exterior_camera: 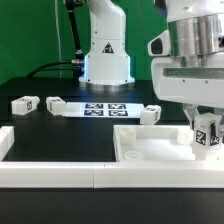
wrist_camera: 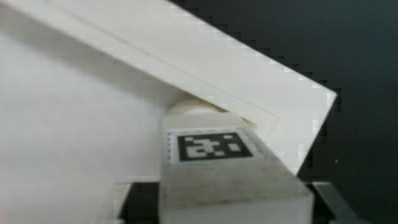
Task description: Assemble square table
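The square table top (exterior_camera: 150, 152), a white tray with a raised rim, lies at the front right of the exterior view. My gripper (exterior_camera: 204, 127) stands over its right corner, shut on a white leg block (exterior_camera: 208, 139) with a black-and-white tag. In the wrist view the leg (wrist_camera: 214, 160) runs from between my dark fingers (wrist_camera: 146, 202) down to the top's corner, just inside the rim (wrist_camera: 231, 75). I cannot tell whether its far end sits in the socket. Three more leg blocks lie loose on the black table: two at the left (exterior_camera: 25, 103) (exterior_camera: 55, 103), one behind the top (exterior_camera: 150, 113).
The marker board (exterior_camera: 100, 108) lies flat in the middle, in front of the robot base (exterior_camera: 105, 60). Long white border rails (exterior_camera: 40, 170) run along the front and left edges.
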Controlling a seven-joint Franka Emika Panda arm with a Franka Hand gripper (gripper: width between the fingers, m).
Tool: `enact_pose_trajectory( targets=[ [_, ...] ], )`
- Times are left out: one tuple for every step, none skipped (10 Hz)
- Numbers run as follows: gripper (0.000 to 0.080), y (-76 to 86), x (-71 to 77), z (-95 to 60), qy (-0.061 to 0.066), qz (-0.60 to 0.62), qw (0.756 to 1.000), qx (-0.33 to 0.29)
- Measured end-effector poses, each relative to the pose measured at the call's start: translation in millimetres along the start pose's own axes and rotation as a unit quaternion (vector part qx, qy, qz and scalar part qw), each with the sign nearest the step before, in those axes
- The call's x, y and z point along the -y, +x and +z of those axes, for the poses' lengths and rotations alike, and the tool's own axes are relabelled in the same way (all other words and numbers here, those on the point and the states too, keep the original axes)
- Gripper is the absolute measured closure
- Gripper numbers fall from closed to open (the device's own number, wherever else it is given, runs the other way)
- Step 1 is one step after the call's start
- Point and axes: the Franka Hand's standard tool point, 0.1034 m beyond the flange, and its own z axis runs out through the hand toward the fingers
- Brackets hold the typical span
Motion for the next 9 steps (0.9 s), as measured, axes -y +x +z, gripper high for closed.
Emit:
enact_pose_trajectory(
  targets=[
    [0.0506, -1.9, 0.1, 0.6, 0.002, 0.053, 0.999, 0.005],
    [0.0506, -4.3, 0.3, 1.1, 0.001, 0.081, 0.997, 0.005],
    [0.0506, -8.7, 1.1, 1.3, 0.0, 0.078, 0.997, 0.004],
    [0.0506, -8.5, 0.9, 1.3, 0.0, 0.06, 0.998, 0.004],
    [0.0506, -8.3, 0.6, 1.8, 0.0, 0.055, 0.998, 0.004],
    [0.0324, -8.1, 0.2, 2.1, -0.005, -0.04, 0.999, -0.002],
    [0.021, -9.3, 2.0, 0.3, -0.016, -0.143, 0.99, -0.007],
    [0.021, -8.5, 3.8, 0.1, -0.017, -0.208, 0.978, -0.01],
    [0.0162, -8.1, 3.4, 0.6, -0.018, -0.228, 0.973, -0.01]
  ],
)
